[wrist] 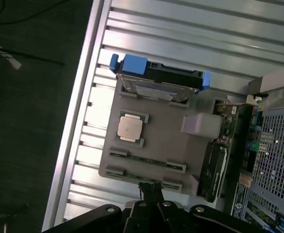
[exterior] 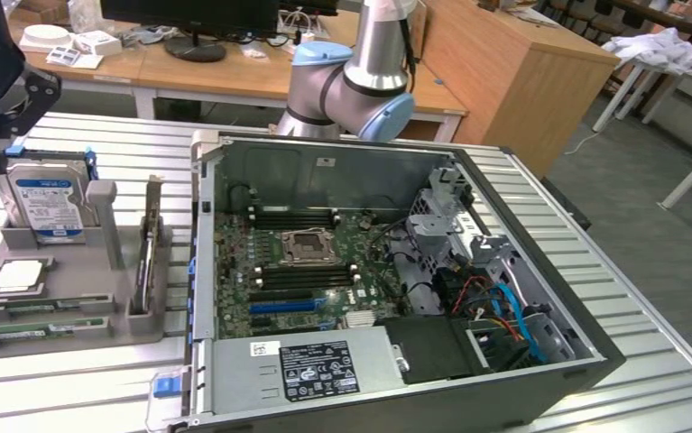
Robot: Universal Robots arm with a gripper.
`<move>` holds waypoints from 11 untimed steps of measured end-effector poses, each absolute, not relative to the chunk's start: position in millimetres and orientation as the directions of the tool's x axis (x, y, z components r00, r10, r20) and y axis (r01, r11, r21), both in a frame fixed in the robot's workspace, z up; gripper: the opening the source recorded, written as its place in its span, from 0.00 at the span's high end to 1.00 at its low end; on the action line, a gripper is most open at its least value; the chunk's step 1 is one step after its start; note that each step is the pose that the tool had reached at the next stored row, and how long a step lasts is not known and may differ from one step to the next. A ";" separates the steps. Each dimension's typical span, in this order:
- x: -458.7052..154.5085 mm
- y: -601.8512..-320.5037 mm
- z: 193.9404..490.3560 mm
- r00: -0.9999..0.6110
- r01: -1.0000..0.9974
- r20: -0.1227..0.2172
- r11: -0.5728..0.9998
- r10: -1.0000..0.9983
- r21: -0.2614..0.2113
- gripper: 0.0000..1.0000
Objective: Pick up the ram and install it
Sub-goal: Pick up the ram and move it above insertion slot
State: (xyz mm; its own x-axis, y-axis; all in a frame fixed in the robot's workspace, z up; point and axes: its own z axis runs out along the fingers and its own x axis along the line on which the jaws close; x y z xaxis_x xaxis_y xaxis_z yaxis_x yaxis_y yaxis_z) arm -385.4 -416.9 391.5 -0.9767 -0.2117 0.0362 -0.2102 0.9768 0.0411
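Closed on nothing, the fingers (wrist: 155, 193) hang above the grey tray (wrist: 166, 141) on the slatted table (wrist: 190, 29), where the ram (wrist: 146, 161) stands on edge in its clips, apparently laid out for an easy pick, well apart from the open computer case (exterior: 586, 356).

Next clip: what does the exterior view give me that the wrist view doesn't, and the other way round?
Exterior view adds: the open computer case with its motherboard, the arm's blue-capped joint, desks behind. Wrist view adds: the dark floor beside the table, and the shut gripper seen from above, tips over the grey tray near the ram. Shared: gripper, grey tray, ram, hard drive, CPU chip.
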 end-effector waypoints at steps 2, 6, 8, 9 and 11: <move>-385.4 -416.9 391.5 -0.970 -0.241 0.036 0.970 -0.242 0.041 0.89; -385.4 -416.9 391.4 -0.951 -0.305 0.036 0.952 -0.306 0.041 0.89; -385.4 -416.9 391.3 -0.940 -0.337 0.036 0.941 -0.339 0.041 0.89; -385.4 -416.9 391.3 -0.934 -0.354 0.036 0.935 -0.355 0.041 0.89; -385.4 -416.9 391.1 -0.921 -0.386 0.036 0.922 -0.387 0.041 0.89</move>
